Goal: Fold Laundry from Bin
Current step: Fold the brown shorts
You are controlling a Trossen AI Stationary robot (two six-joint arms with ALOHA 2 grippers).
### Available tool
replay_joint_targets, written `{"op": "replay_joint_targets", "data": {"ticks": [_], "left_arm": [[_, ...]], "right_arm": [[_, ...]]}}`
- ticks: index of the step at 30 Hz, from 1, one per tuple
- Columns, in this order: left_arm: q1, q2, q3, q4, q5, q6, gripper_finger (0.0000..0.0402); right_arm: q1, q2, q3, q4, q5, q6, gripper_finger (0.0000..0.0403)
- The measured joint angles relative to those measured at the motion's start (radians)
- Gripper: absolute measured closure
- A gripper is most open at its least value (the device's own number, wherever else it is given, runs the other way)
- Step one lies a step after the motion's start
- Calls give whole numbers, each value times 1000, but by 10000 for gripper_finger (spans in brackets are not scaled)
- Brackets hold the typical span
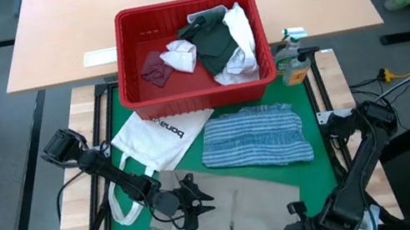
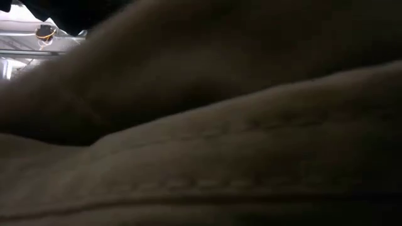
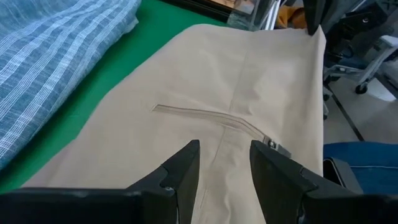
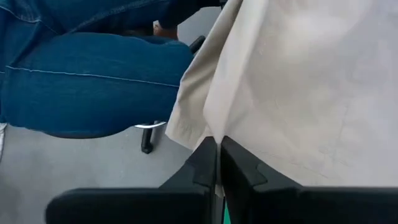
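Note:
A tan garment [image 1: 234,207] lies spread on the green mat at the table's near edge, with a slit pocket [image 3: 205,116] showing. My left gripper [image 3: 224,168] stands open over its left part [image 1: 195,204]. My right gripper [image 4: 217,165] is shut on its near right corner [image 1: 301,229]. The red bin [image 1: 128,61] stands at the far side and holds white [image 1: 180,54], dark [image 1: 213,41] and maroon [image 1: 154,67] laundry. A folded blue-striped cloth [image 1: 255,136] lies in front of the bin. The tan cloth [image 2: 220,157] fills the low view. My left gripper is open over the tan garment [image 3: 225,146], slanting down from the table's left; whether the fingers touch it I cannot tell. My right gripper pinches the tan garment's edge [image 4: 213,138] beside a corner between its two shut fingers, pointing steeply down. That corner [image 3: 318,34] is raised off the table; the rest lies flat.
A white tote bag [image 1: 154,137] with black lettering and long straps lies left of the striped cloth. A bottle [image 1: 291,62] stands right of the bin. A person in blue jeans [image 4: 87,74] sits just past the table's near right corner.

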Motion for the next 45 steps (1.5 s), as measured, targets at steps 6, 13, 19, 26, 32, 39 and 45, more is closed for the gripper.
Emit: {"op": "replay_joint_targets", "data": {"ticks": [6,13,19,26,32,39,45], "left_arm": [[0,0,0,0,0,0,265],[0,0,0,0,0,0,265],[0,0,0,0,0,0,265],[0,-53,2,-22,159,15,265],[-16,-73,2,-26,224,1,265],[-40,-81,1,-166,386,-192,265],[-61,-81,1,-365,517,-365,265]], "right_arm": [[0,0,0,16,-11,3,384],[0,0,0,123,-11,5,384],[0,0,0,130,-7,67,371],[0,0,0,114,1,117,282],[-3,0,0,35,43,10,233],[-66,0,0,-141,43,-122,229],[-176,0,0,-173,42,-299,236]]}}
